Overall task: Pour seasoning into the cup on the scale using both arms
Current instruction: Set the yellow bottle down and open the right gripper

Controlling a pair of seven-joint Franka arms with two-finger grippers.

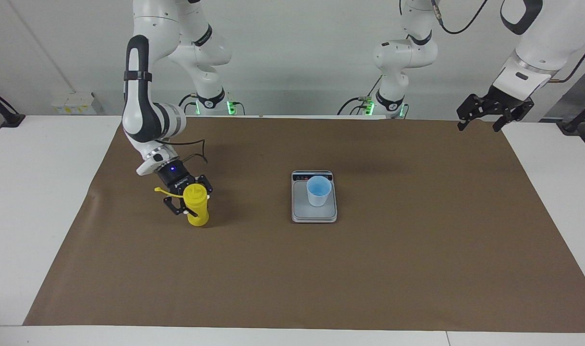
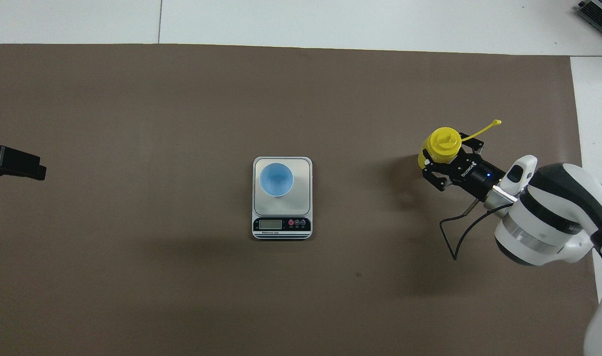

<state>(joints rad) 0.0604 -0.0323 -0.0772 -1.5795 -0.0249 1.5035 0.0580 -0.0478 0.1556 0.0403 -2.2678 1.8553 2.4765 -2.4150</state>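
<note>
The yellow seasoning bottle (image 1: 198, 210) (image 2: 445, 144) stands upright toward the right arm's end of the brown mat, its cap strap sticking out sideways. My right gripper (image 1: 191, 203) (image 2: 442, 157) is shut on its body from the side. I cannot tell whether its base touches the mat. The light-blue cup (image 1: 318, 191) (image 2: 276, 179) stands on the silver-grey scale (image 1: 302, 212) (image 2: 304, 172) at mid-table, apart from both grippers. The display strip is on the end nearer the robots. My left gripper (image 1: 480, 125) (image 2: 18, 164) waits open and empty in the air over the mat's corner at the left arm's end.
A brown mat (image 1: 417, 250) covers most of the white table (image 1: 33, 192). A black cable loops from the right wrist (image 2: 454, 232) just over the mat. Bare mat lies between the bottle and the scale.
</note>
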